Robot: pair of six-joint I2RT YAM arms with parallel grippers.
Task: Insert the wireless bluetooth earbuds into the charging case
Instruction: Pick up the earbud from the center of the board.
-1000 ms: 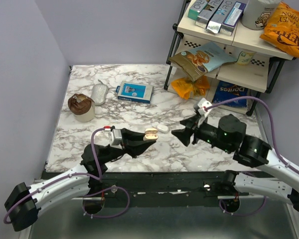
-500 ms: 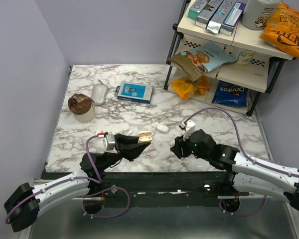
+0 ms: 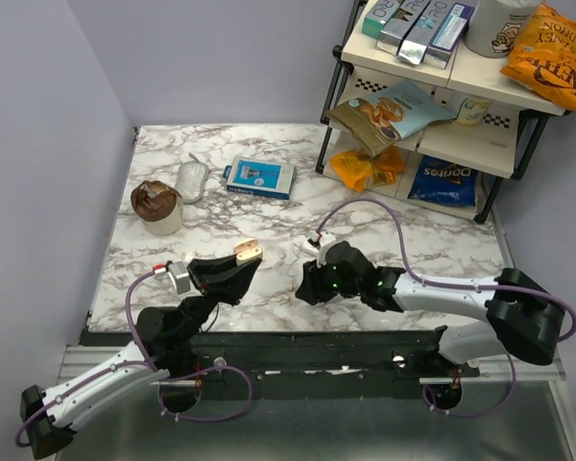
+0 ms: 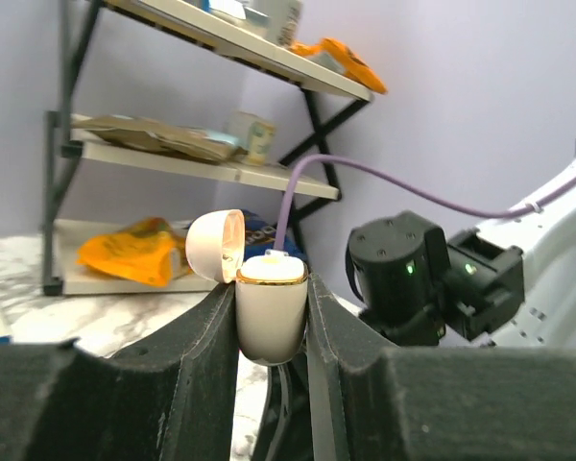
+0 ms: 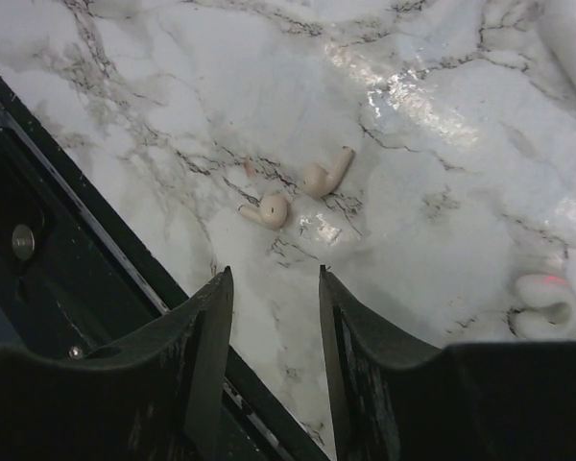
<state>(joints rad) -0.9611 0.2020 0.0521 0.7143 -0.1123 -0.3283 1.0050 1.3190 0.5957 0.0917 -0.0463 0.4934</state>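
My left gripper [image 3: 240, 259] is shut on the white charging case [image 3: 248, 253] and holds it above the table. In the left wrist view the case [image 4: 271, 307] stands upright between the fingers, gold-rimmed, with its lid [image 4: 214, 246] flipped open to the left. My right gripper [image 3: 307, 286] is low over the table near its front edge. In the right wrist view it [image 5: 275, 279] is open and empty. Two small white earbuds [image 5: 266, 209] [image 5: 326, 175] lie on the marble just beyond its fingertips. The top view hides them.
The table's black front edge [image 5: 77, 240] runs close to the left of the earbuds. A white rounded object [image 5: 547, 303] lies at the right. A shelf rack with snack bags [image 3: 432, 96] stands back right. A blue box [image 3: 259, 177], foil packet [image 3: 191, 181] and brown-topped cup [image 3: 157, 206] sit back left.
My right arm has stretched left and dropped low toward the table's front middle. My left gripper has pulled back left with the case still in it.
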